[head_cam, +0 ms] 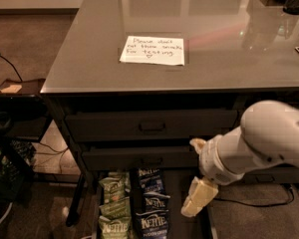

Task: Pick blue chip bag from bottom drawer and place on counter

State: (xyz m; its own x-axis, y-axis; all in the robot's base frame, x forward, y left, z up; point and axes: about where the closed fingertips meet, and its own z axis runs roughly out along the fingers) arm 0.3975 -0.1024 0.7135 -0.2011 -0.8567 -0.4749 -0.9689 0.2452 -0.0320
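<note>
The gripper (192,179) hangs over the right side of the open bottom drawer (178,184), fingers (198,202) spread apart and gripping nothing. Blue chip bags lie in that drawer, just left of the fingers, beside green bags (112,189). Up top, the counter (229,59) carries a handwritten note (153,50).
</note>
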